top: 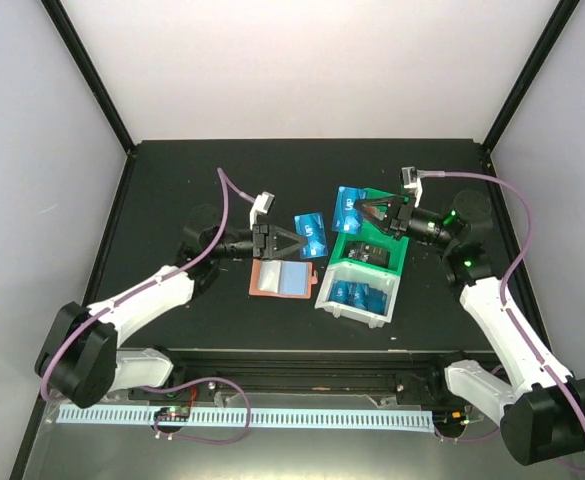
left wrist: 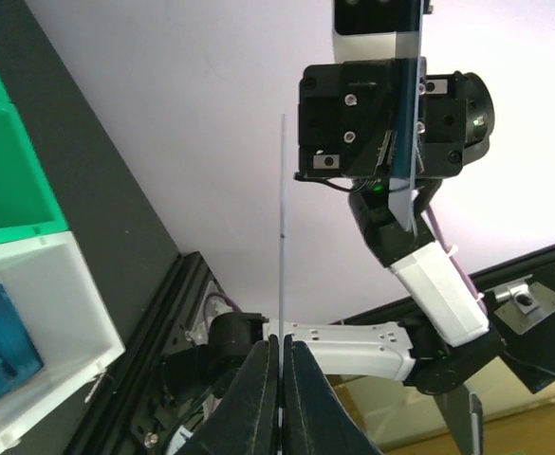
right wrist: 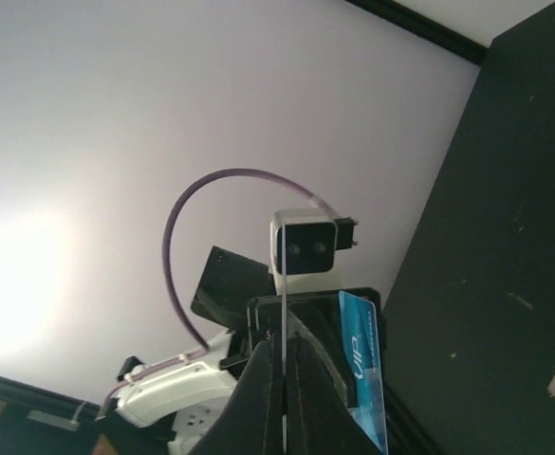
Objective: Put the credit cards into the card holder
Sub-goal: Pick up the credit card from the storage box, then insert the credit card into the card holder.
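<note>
Both grippers hold bright blue credit cards in the air above the middle of the table. My left gripper (top: 292,242) is shut on one card (top: 311,233), seen edge-on as a thin line (left wrist: 283,237) between its jaws (left wrist: 282,346). My right gripper (top: 369,212) is shut on another card (top: 347,210), also a thin edge-on line (right wrist: 283,303) in its jaws (right wrist: 284,346). The two cards face each other a short way apart. The salmon-pink card holder (top: 281,279) lies open on the table just below the left gripper. Its edge shows at the right edge of the right wrist view.
A green bin (top: 400,250) stands under the right gripper, with a white bin (top: 327,288) in front of it holding several more blue cards (top: 362,297). Both bins show at the left of the left wrist view (left wrist: 7,171). Black frame posts rise at the back corners.
</note>
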`<state>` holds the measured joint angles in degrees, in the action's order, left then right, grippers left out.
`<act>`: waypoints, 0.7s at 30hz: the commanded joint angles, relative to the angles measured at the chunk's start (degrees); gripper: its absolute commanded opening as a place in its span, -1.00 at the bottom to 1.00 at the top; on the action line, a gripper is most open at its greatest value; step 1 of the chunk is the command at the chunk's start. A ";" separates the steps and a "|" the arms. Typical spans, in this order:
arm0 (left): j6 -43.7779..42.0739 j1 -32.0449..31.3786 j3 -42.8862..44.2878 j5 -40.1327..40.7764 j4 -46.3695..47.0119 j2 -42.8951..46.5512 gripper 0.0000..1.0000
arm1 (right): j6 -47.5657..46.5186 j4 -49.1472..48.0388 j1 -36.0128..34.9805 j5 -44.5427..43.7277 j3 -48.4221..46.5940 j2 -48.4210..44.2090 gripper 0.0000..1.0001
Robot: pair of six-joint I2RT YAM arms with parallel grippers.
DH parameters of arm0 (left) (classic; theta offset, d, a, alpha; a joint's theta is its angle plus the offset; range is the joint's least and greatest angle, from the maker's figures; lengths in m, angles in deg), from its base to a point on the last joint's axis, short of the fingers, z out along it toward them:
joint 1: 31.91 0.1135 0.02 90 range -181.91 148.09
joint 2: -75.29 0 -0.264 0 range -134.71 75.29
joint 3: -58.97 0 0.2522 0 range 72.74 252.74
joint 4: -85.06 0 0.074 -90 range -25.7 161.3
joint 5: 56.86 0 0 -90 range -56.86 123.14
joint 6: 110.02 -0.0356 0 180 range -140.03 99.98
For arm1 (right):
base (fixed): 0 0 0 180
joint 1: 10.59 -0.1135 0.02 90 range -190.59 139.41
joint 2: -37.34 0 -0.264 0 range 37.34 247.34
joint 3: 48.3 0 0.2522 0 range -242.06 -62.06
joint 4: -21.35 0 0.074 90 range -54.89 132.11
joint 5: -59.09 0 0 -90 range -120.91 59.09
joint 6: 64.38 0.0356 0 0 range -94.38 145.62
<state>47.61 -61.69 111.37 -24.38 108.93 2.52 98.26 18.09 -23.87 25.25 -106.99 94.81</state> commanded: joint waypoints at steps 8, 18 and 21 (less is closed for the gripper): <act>-34.93 2.45 5.13 20.31 -55.81 6.05 -0.97 | -24.72 28.67 -5.88 -14.30 -5.28 1.39 -0.98; -39.80 2.45 6.70 28.29 -66.94 -0.17 -0.97 | -27.83 36.89 -25.24 -32.33 -2.62 12.50 -0.98; -39.92 2.45 7.52 28.58 -66.83 -4.86 -0.97 | -27.86 36.36 -28.75 -32.95 -3.03 17.26 -0.98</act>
<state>10.32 -59.59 115.74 1.33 45.89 1.82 71.77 53.24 -49.07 -2.90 -110.33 107.66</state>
